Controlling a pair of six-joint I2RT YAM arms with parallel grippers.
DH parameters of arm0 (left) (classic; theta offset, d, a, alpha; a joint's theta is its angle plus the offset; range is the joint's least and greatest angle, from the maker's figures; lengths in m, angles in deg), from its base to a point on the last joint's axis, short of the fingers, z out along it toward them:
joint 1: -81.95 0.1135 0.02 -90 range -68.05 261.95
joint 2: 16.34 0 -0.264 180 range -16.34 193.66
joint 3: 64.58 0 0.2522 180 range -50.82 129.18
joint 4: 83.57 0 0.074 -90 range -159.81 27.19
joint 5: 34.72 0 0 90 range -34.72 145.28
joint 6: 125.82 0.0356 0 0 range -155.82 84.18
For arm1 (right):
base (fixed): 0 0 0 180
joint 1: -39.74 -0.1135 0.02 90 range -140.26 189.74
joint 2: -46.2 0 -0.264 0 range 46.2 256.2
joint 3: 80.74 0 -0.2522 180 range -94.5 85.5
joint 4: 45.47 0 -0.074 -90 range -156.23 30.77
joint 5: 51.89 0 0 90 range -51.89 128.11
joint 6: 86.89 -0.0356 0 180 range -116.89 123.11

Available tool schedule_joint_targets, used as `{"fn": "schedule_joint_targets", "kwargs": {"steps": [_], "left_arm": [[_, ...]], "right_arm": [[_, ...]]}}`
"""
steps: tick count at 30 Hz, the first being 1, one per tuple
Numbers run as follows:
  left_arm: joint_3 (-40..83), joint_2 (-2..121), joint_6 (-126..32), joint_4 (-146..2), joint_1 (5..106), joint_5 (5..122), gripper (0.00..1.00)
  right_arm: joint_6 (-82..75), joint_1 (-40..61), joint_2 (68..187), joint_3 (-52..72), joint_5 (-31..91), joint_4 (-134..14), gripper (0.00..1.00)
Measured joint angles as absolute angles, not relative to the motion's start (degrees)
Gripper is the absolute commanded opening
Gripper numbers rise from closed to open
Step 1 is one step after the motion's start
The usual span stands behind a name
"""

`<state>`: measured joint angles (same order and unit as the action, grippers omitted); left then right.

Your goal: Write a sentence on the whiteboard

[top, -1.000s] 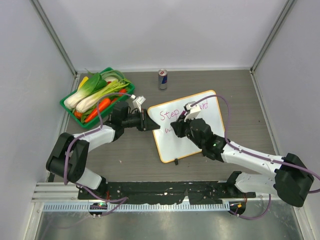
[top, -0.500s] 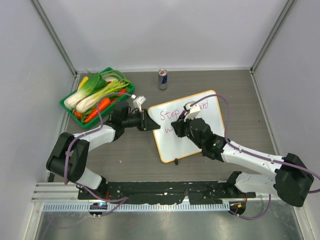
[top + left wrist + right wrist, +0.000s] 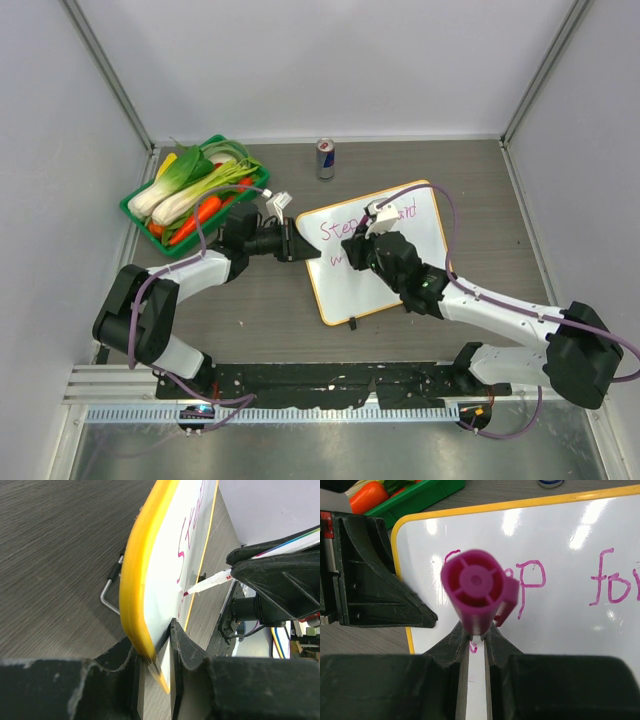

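You have the right gripper (image 3: pixel 476 636) clamped on the marker (image 3: pixel 476 587) — tip touching the whiteboard (image 3: pixel 362 290) at its left part | left gripper (image 3: pixel 156 652) pinches the left rim | the sentence (image 3: pixel 338 229) runs rightward — away from that gripper.

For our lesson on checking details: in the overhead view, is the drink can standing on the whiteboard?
No, the can stands apart from the whiteboard, beyond its far edge.
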<state>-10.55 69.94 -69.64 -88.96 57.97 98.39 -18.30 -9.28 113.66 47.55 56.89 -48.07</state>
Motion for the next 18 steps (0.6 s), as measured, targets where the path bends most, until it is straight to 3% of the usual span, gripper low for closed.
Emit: {"fn": "schedule_joint_targets", "kwargs": {"steps": [18], "left_arm": [[-10.1, 69.9, -68.7, -88.9, 57.4, 98.4, 0.0]], "right_arm": [[-18.0, -8.9, 110.8, 47.3, 58.4, -48.3, 0.02]]}}
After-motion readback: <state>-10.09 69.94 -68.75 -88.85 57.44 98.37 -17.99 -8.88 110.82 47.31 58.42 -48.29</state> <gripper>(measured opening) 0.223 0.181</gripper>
